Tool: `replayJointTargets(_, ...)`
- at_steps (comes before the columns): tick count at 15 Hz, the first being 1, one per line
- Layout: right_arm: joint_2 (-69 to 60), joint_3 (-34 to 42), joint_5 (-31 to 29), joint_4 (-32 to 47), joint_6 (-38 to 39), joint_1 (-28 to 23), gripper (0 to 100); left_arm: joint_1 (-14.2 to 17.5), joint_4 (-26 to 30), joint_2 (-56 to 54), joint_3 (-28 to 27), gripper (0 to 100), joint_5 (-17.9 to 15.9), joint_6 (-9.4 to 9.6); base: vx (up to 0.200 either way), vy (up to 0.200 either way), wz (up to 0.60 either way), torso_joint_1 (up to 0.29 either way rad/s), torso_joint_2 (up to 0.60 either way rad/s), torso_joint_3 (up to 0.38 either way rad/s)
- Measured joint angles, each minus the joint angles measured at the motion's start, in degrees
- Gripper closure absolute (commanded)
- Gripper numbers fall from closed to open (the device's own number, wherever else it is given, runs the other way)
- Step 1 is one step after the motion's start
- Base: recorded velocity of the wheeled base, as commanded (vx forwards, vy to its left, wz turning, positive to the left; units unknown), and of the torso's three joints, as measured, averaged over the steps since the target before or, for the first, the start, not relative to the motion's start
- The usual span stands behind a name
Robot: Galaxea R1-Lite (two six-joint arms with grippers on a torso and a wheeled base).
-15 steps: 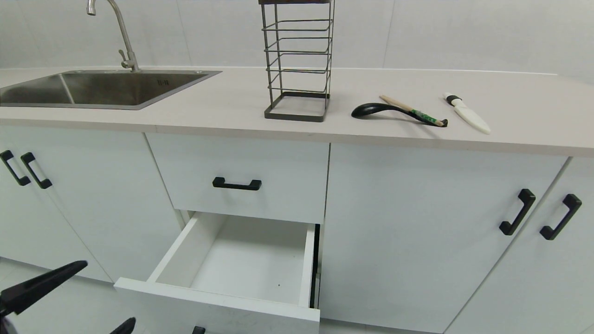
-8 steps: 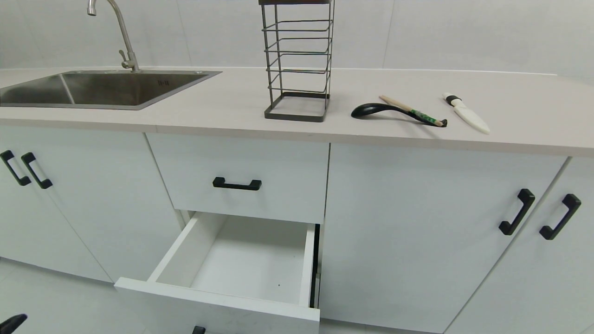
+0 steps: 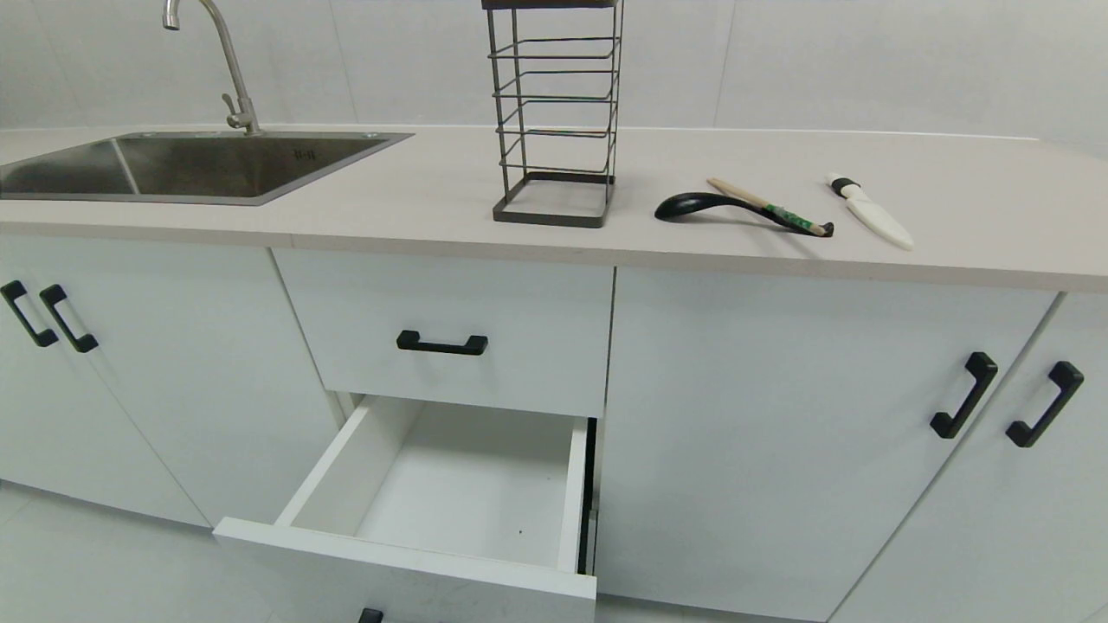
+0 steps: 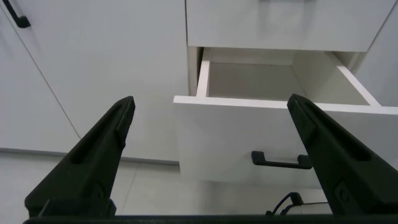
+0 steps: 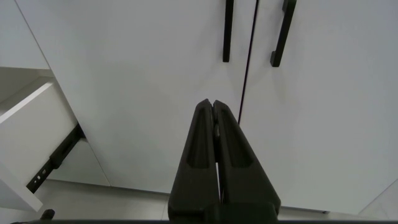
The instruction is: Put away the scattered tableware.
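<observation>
Holdings: my left gripper point(image 4: 211, 103) wide open, empty, facing the open drawer point(image 4: 217, 140); right gripper point(image 5: 213, 104) closed on nothing; spoon point(image 3: 692, 206), chopsticks point(image 3: 763, 205), knife point(image 3: 871, 215) well above both on the counter point(image 3: 433, 199), whose edge I might strike rising.

Pale tiled wall point(image 3: 866, 61) behind a light countertop point(image 3: 415, 199). Steel sink point(image 3: 199, 164) with a curved faucet point(image 3: 227, 61) sits at the left end. White cabinet doors point(image 3: 762, 433) with black bar handles point(image 3: 964, 395) below. Upper drawer point(image 3: 450, 303) closed, lower drawer point(image 3: 407, 571) pulled out. Light floor point(image 3: 104, 562). Lighting even and soft.
</observation>
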Motion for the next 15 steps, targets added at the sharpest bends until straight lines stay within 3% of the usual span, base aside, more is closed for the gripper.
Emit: replayJointTargets(15, 0.0, -0.1, -0.2, 0.1, 0.0, 0.0, 100, 0.0, 0.1, -0.1, 0.1, 0, 1.3, -0.13, 0.0, 0.0, 0.0, 0.0, 0.0, 0.0)
